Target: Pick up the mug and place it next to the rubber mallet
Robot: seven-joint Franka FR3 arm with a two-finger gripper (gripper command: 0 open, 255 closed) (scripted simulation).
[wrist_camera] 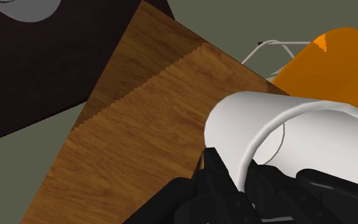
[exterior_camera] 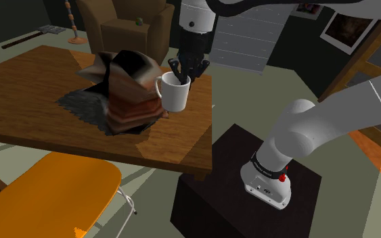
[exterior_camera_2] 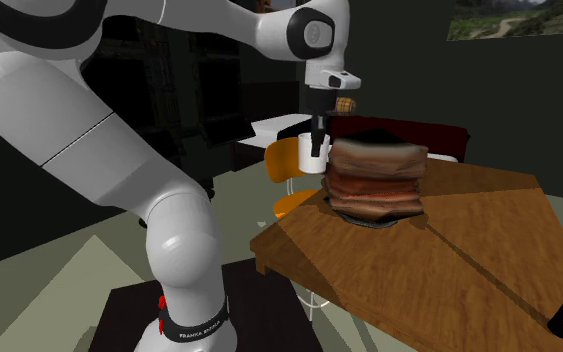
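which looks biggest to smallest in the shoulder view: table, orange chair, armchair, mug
1. table
2. orange chair, which is nearest the camera, so it may only look bigger
3. armchair, far back
4. mug

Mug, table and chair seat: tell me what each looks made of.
The mug looks plain white, smooth and matte; ceramic or plastic, I cannot tell. The table looks like brown wood, with visible grain. The chair seat is orange, smooth and grainless, probably moulded plastic.

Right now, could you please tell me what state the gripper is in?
Gripper: closed on the white mug, gripping it at the rim.
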